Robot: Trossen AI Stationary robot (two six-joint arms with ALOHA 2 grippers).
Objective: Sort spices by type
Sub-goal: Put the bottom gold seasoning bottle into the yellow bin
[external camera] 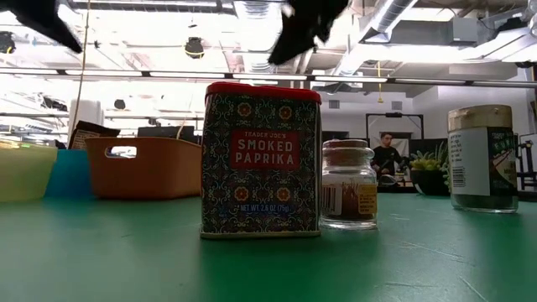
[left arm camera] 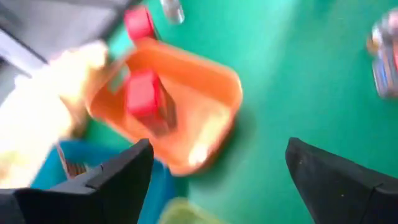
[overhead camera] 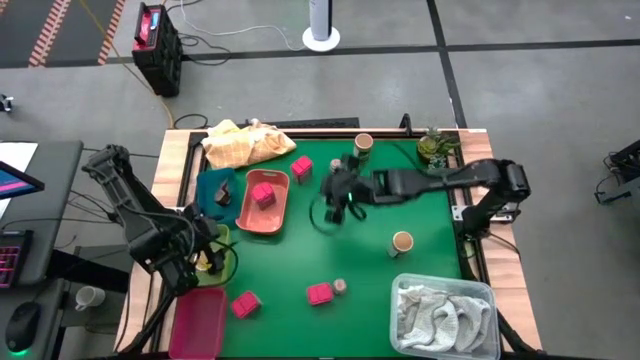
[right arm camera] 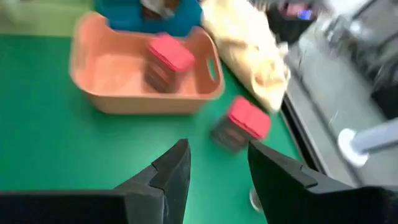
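Observation:
The spices are red-lidded tins and small jars. In the high view one tin [overhead camera: 263, 193] stands in the salmon tray [overhead camera: 280, 215]. Another tin [overhead camera: 302, 168] stands on the green mat beside it. Two more tins [overhead camera: 319, 293] [overhead camera: 245, 303] and a tiny jar [overhead camera: 340, 286] stand near the near edge. Tan-capped jars stand at the far edge [overhead camera: 363, 143] and to the right [overhead camera: 402, 241]. My right gripper [right arm camera: 217, 168] is open, above the mat, just right of the loose tin [right arm camera: 249, 121]. My left gripper [left arm camera: 214, 171] is open at the table's left, facing the salmon tray [left arm camera: 211, 81].
A blue tray [overhead camera: 215, 190] and a yellow cloth [overhead camera: 245, 145] lie at the far left. A magenta tray [overhead camera: 200, 320] sits near left, and a clear bin with a white-grey cloth [overhead camera: 445, 310] near right. The low view shows a paprika tin [external camera: 260, 159] and a small jar [external camera: 348, 184] close up.

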